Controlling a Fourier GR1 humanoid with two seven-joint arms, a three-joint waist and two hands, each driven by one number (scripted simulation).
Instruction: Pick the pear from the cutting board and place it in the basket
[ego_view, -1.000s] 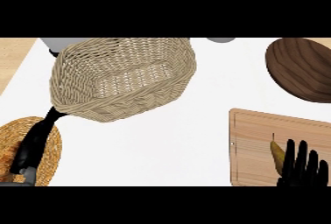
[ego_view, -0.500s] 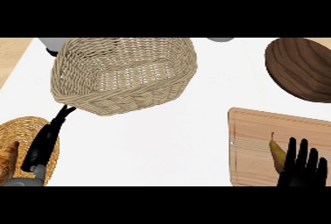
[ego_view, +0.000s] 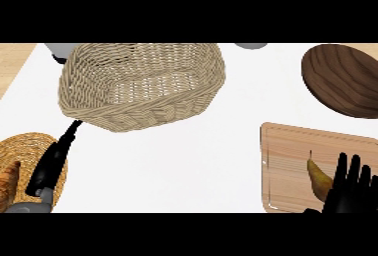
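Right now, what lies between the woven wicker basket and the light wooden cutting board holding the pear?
Nothing: in the head view, only bare white counter top separates the woven wicker basket from the light wooden cutting board.
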